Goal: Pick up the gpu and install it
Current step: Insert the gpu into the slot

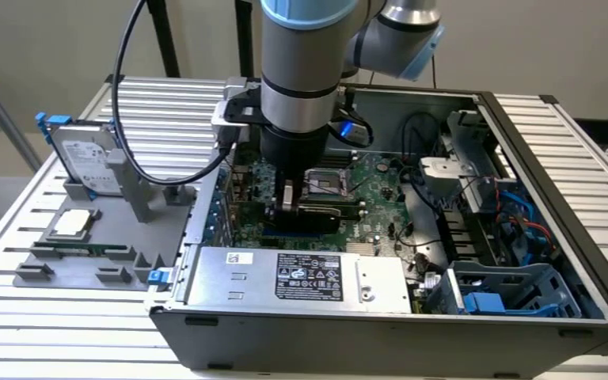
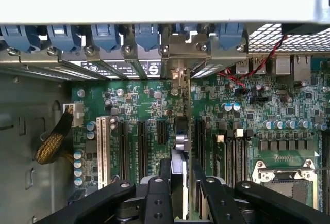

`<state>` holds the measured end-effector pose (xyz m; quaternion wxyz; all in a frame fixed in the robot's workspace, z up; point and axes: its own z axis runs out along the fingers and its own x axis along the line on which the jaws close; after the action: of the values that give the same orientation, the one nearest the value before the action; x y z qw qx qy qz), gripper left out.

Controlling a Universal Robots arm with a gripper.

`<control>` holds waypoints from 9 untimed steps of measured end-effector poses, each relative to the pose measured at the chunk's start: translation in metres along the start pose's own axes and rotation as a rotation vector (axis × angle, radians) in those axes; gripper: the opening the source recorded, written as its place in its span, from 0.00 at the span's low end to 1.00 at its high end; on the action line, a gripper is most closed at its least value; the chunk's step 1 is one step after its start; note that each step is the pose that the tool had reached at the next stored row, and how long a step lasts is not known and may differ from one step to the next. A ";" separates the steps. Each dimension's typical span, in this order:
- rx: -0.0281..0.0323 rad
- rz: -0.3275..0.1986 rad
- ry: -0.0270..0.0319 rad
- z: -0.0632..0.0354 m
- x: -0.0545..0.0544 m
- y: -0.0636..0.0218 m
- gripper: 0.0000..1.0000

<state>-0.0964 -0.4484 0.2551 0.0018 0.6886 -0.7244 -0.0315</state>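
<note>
The gpu point(image 2: 180, 154) is held edge-on and upright between the two fingers of the end effector point(image 2: 180, 182), directly beneath it, inside the open computer case point(image 1: 557, 150) on the bench point(image 1: 29, 317). Its long axis is seen to run along the expansion slots point(image 2: 142, 149) of the motherboard point(image 2: 232, 115), with the silver bracket point(image 2: 179, 72) at the far end against the rear slot openings. The end effector is closed on the card's upper edge, and whether the card is fully seated cannot be told.
</note>
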 end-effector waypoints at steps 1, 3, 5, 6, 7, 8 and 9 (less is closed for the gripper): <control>0.0001 0.000 0.0005 -0.0001 0.000 -0.0001 0.00; 0.0002 0.000 0.0016 -0.0004 0.000 -0.0004 0.00; 0.0004 0.000 0.0032 -0.0010 0.000 -0.0006 0.00; 0.0005 0.000 0.0040 -0.0013 0.000 -0.0007 0.00; 0.0004 0.000 0.0058 -0.0016 0.000 -0.0007 0.00; 0.0005 0.000 0.0077 -0.0017 0.000 -0.0007 0.00; 0.0007 0.000 0.0099 -0.0017 0.000 -0.0007 0.00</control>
<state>-0.0956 -0.4483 0.2568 0.0052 0.6887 -0.7245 -0.0279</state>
